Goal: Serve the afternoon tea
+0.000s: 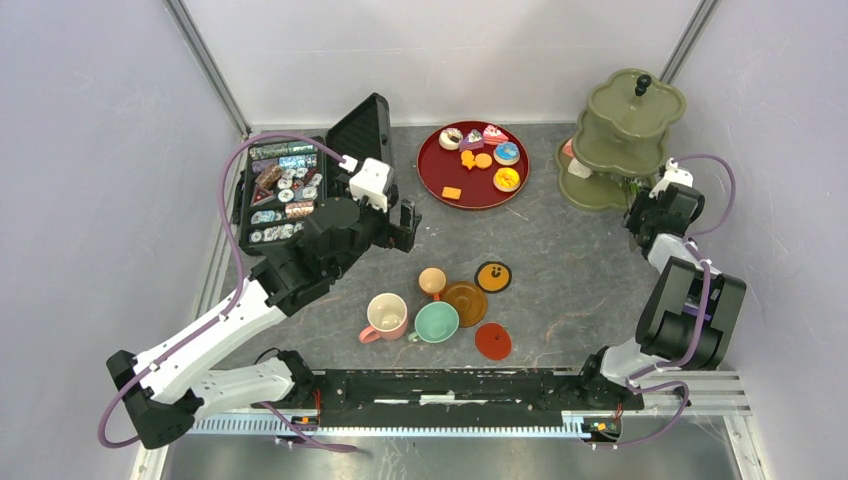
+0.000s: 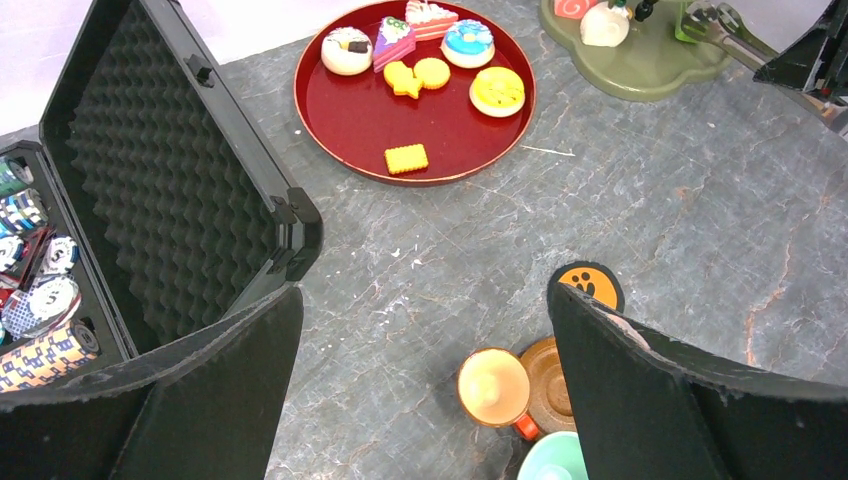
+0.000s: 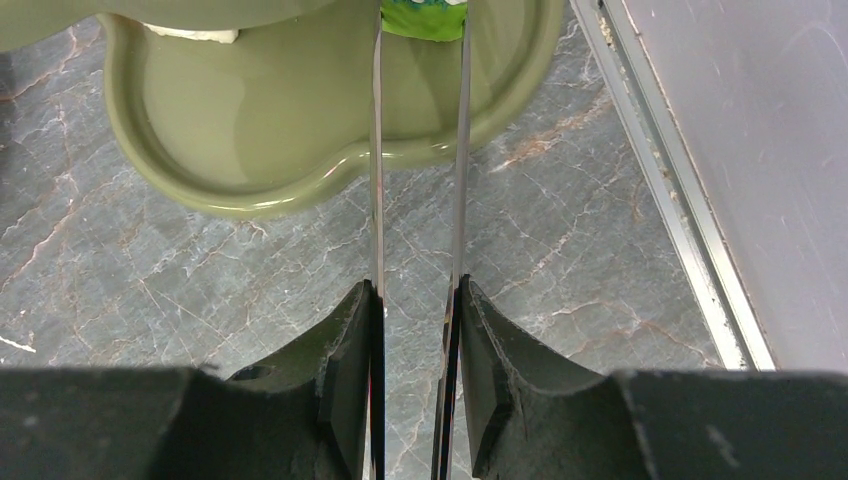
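Steadiness first: hold even pressure in right gripper, clamped narrow on thin metal tongs pinching green toy pastry at olive-green tiered stand's lowest tray. Lower gently, then ease off. Tongs' long axis straight ahead, tips toward stand; pastry's own axis cropped, cannot tell. Left gripper spread wide, empty.
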Available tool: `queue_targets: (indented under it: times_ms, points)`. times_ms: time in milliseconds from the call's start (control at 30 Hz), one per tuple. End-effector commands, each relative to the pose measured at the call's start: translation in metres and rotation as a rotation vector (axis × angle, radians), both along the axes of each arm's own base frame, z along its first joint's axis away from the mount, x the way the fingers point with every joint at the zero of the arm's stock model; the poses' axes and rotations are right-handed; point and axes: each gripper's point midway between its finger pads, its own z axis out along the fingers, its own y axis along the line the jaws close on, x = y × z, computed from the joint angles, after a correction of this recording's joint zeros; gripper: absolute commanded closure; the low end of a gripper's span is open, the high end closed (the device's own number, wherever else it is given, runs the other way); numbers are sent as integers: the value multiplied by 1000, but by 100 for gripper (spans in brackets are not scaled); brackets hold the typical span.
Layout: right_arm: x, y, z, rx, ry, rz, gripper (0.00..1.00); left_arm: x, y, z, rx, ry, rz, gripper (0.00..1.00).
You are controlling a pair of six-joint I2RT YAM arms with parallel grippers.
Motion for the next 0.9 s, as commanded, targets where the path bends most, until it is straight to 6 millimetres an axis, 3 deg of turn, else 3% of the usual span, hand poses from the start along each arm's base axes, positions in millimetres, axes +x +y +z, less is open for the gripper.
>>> queue_targets:
  times_ms: [0,300,667,867]
  points:
    - [26,-4,33,-50,-130,42,64,3,-1,8,-23,-19,17,0]
    - [40,1,35,-66,-186,81,64,5,0,4,-9,-16,26,0]
    - [53,1,12,-69,-143,80,63,9,-5,-6,18,5,25,0]
    - [50,-2,11,-81,-137,61,52,10,-6,-9,24,12,25,0]
